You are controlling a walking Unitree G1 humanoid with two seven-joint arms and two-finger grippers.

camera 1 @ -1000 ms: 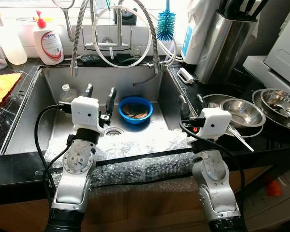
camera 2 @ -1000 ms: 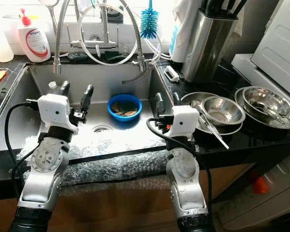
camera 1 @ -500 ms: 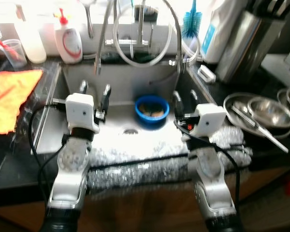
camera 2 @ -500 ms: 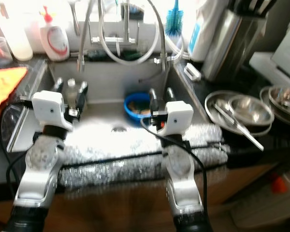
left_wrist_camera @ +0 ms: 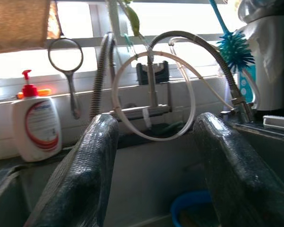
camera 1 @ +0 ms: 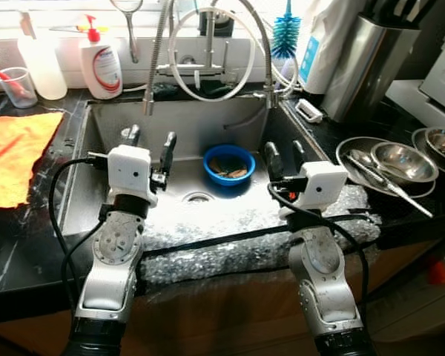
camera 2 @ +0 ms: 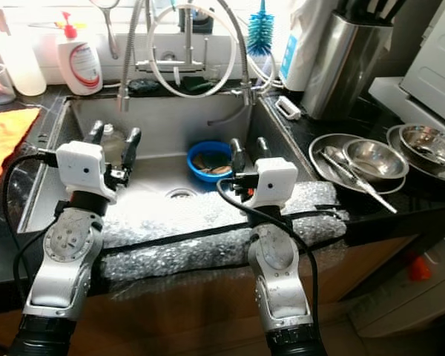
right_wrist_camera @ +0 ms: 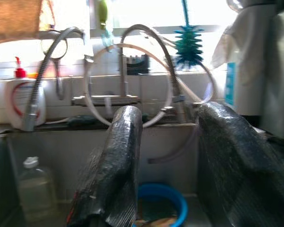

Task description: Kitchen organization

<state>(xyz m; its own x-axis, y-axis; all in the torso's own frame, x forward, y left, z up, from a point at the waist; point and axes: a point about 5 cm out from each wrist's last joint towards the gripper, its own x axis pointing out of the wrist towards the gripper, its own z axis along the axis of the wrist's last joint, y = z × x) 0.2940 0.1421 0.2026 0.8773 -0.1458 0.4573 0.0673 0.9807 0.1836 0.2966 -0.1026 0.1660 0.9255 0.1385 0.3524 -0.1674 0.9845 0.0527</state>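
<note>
Steel sink point(camera 1: 81, 185) dead ahead, both grippers poised above it, empty, fingers spread: left gripper point(camera 1: 150, 139) over the near-left basin, right gripper point(camera 1: 280, 153) just right of the blue bowl point(camera 1: 229, 164). That bowl, on the sink floor near the drain, looks the likely target and holds brownish scraps. Best lift it level, pinching the rim. A small clear bottle point(camera 2: 113, 140) stands at the sink's left; steel bowls point(camera 1: 402, 162) sit stacked on the right counter.

Silver arms, white wrist boxes, black cables, black-fingered tools
</note>
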